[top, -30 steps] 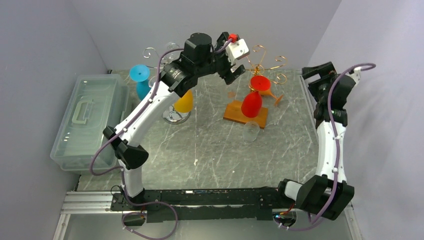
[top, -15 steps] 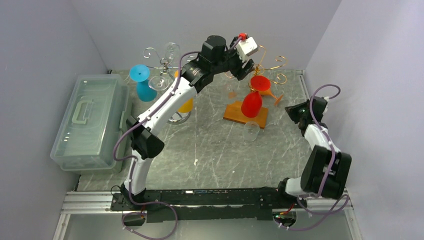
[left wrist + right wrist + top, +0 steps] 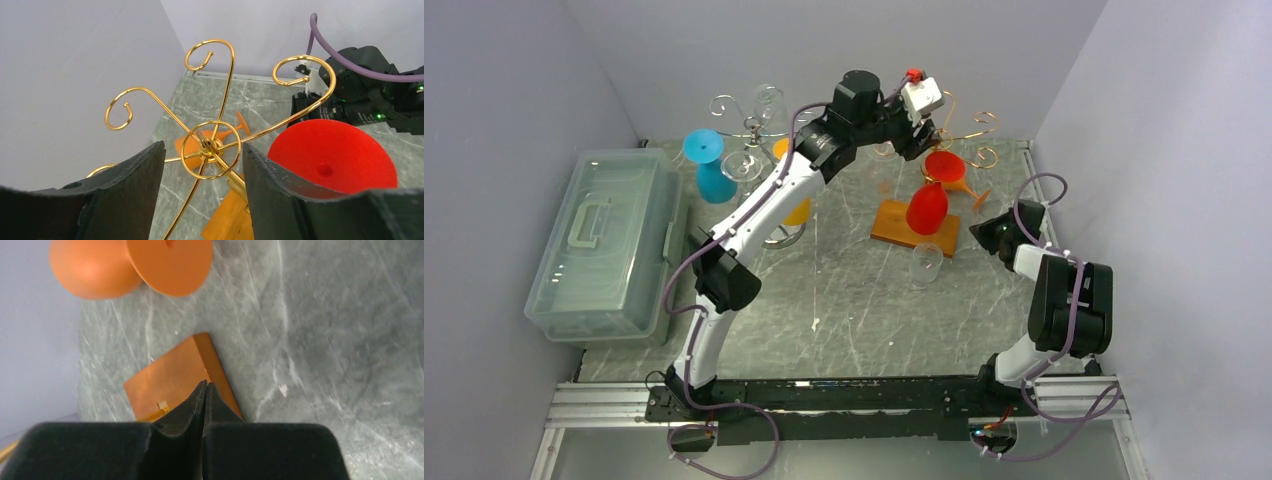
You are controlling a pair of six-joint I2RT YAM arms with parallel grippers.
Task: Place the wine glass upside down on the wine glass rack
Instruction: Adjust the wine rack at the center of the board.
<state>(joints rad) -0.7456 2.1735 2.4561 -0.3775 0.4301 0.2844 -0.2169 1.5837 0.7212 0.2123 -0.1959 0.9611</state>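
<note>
Hovering over the crown of the gold rack (image 3: 209, 145), the left gripper (image 3: 202, 152) is seen with its fingers apart and nothing held between them, the rack's hub framed in the gap. A red glass (image 3: 332, 162) is already hung upside down from one of the curled arms, its round foot uppermost just beside one finger. Two more glasses lie on the table (image 3: 844, 300): an orange glass (image 3: 95, 267) laid on its side beside the rack's wooden base (image 3: 172, 380), and a clear glass (image 3: 929, 262) just in front of that base (whether it lies or stands cannot be told from above). Which of the two is meant by the task cannot be settled from the pictures. The right gripper (image 3: 204, 390) is held low at the right of the base with its fingers pressed together on nothing. From those fingertips the orange glass is found ahead, behind the right end of the wooden base, its foot turned towards the gripper and its bowl farther off. The right arm is judged much the nearer to both glasses, the left being high above them. Before either can be taken, the right fingers would have to be parted, and the stem met crosswise
</note>
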